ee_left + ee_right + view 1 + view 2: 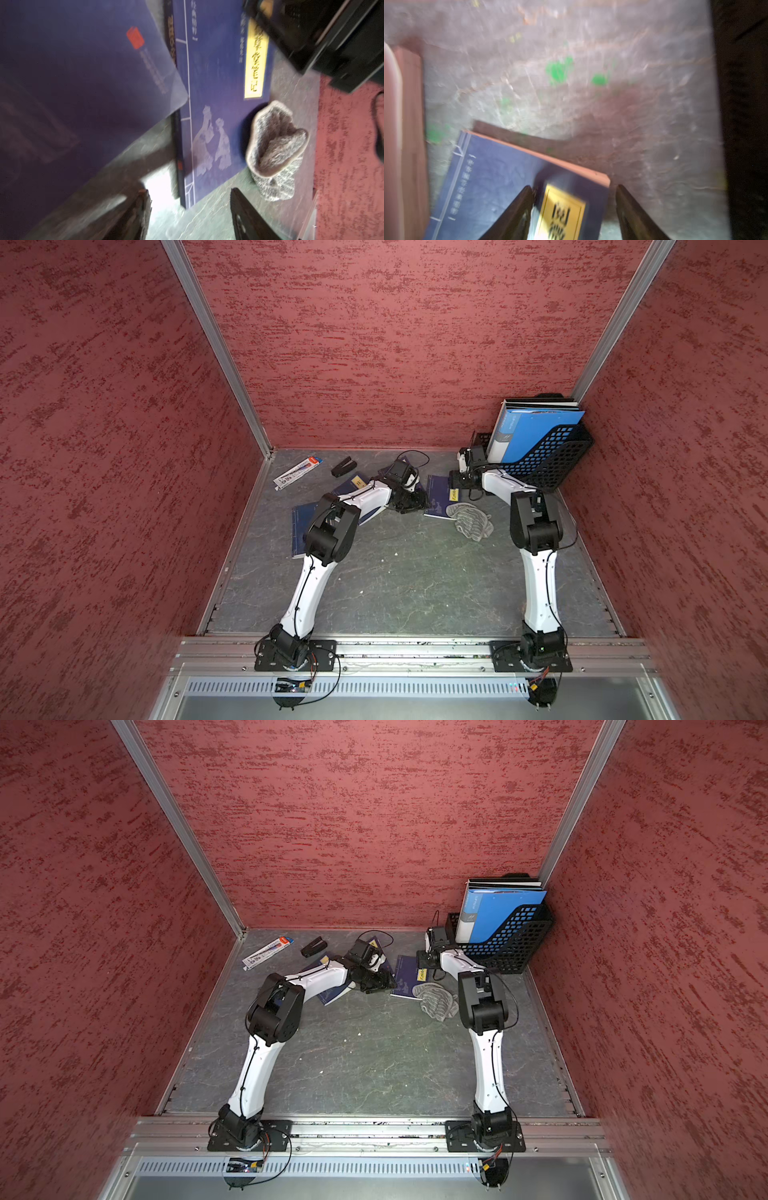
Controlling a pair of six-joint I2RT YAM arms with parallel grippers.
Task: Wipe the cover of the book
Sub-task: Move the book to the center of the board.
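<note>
place: lab test booth | evidence: red textured panel walls (415, 344), aluminium frame (216, 348), arm bases (295, 655) bolted to rail (415, 649)

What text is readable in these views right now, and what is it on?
"阅微": yellow label on the blue book, right wrist view, blurred.
"草堂笔记": rest of that label, left wrist view.
Unreadable, too small or blurred: white print on that cover, red seal on the second book, pen pack, blue folder spine.
</note>
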